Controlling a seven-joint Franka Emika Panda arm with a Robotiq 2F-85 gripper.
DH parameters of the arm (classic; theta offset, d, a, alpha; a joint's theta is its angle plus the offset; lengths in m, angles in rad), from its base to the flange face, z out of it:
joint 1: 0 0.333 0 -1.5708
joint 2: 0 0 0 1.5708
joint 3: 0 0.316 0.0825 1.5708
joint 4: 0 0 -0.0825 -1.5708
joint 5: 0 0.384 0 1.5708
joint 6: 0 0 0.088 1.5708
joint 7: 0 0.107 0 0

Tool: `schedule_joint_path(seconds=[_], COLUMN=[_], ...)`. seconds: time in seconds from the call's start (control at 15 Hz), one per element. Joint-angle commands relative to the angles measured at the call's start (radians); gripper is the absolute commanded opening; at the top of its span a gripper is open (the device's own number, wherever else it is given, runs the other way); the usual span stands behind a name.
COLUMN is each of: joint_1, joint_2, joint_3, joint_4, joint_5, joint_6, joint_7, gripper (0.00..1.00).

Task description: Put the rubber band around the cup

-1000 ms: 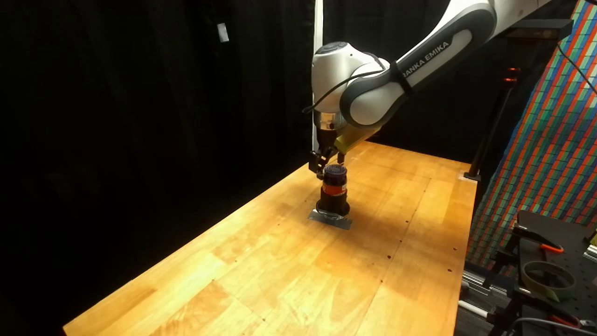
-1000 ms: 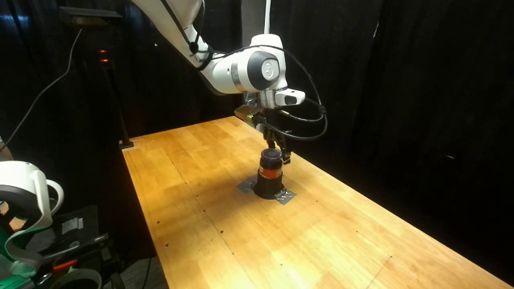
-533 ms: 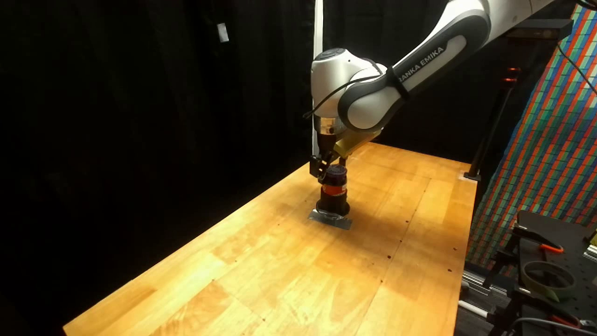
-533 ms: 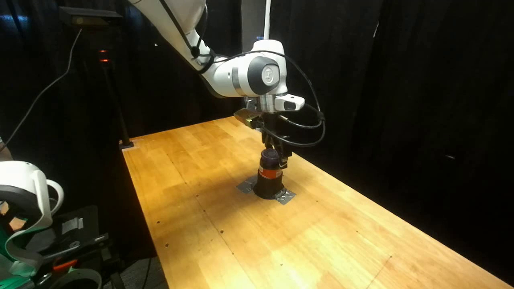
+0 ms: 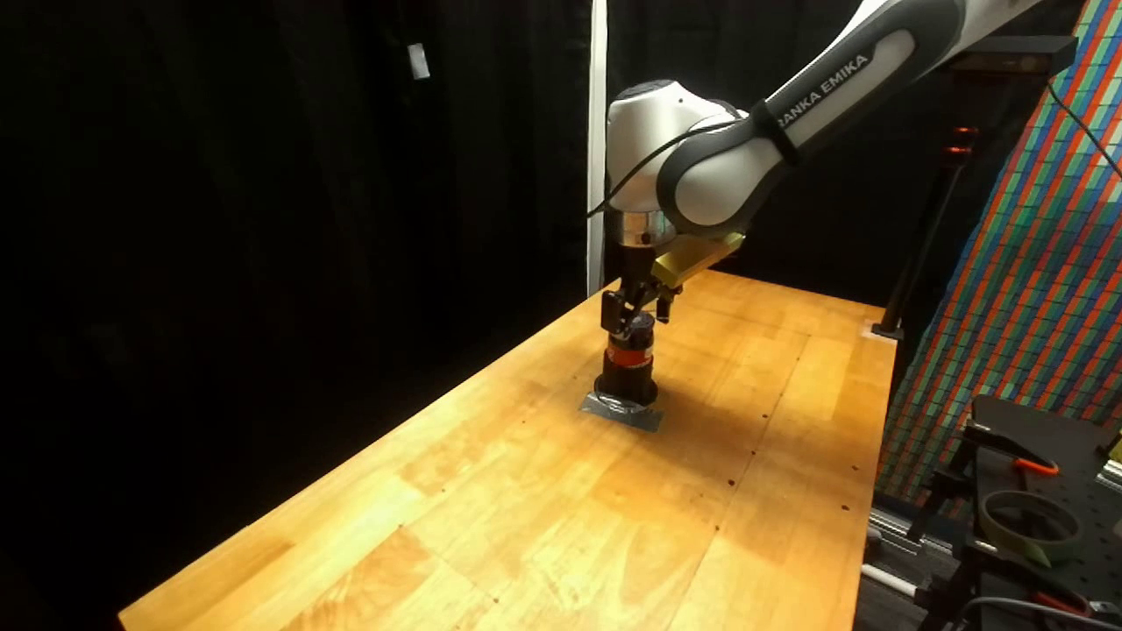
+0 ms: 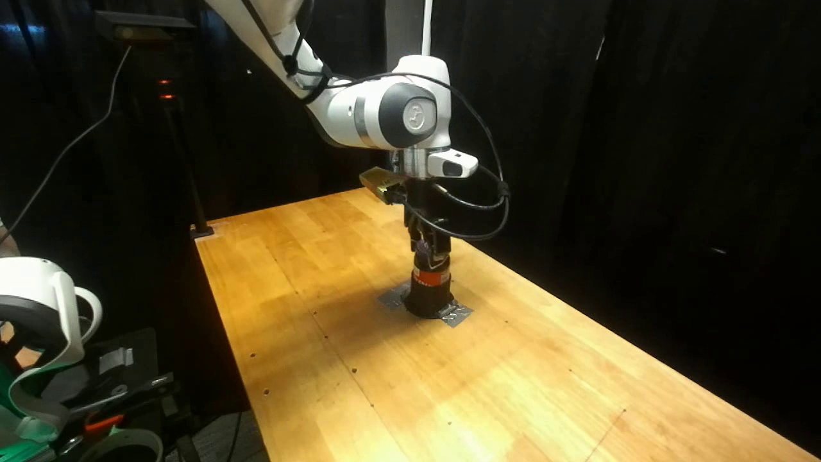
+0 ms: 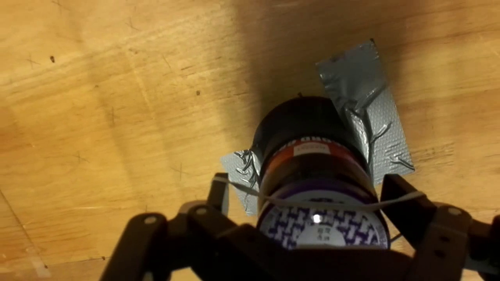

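Note:
The cup is a dark jar (image 7: pixel 312 168) with an orange label and a purple-and-white lid, upright in a black base. It shows in both exterior views (image 5: pixel 629 358) (image 6: pixel 431 278). My gripper (image 7: pixel 308 180) is open, pointing down at the jar's top, with one finger on each side of the lid in the wrist view. It shows in both exterior views (image 5: pixel 641 322) (image 6: pixel 430 247). The pale rubber band (image 7: pixel 322 205) is stretched over the outsides of both fingers and crosses the lid in the wrist view. I cannot tell if it is above the lid or lower. The gripper body hides the lid's near part.
Grey tape (image 7: pixel 359 89) fixes the black base to the wooden table (image 5: pixel 526 526). A black stand (image 5: pixel 912 245) rises at a table corner. A black side shelf with a tape roll (image 5: pixel 1033 526) lies beyond the table's edge. A cable (image 6: pixel 500 186) loops beside the wrist.
My gripper has moved slightly sideways over the jar's top, staying at about the same height. The jar has stayed in place.

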Motion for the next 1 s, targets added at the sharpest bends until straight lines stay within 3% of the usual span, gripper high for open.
schedule_joint_path(seconds=[0.0,0.2,0.27,0.33,0.67,0.87,0.93], joint_1=[-0.018,-0.021,-0.018,-0.013,0.022,0.089,0.124], joint_2=[-0.102,-0.128,-0.139,-0.149,-0.248,-0.328,-0.35], joint_3=[0.01,0.014,0.011,0.007,-0.014,-0.076,-0.113], joint_4=[-0.153,-0.22,-0.243,-0.265,-0.435,-0.569,-0.606], joint_5=[0.04,0.048,0.045,0.04,0.001,-0.127,-0.208], joint_6=[0.043,0.085,0.11,0.137,0.37,0.548,0.606], joint_7=[-0.027,-0.033,-0.024,-0.011,0.055,0.178,0.255], gripper=[1.0,1.0,0.75,0.74,0.35,0.11,0.09])
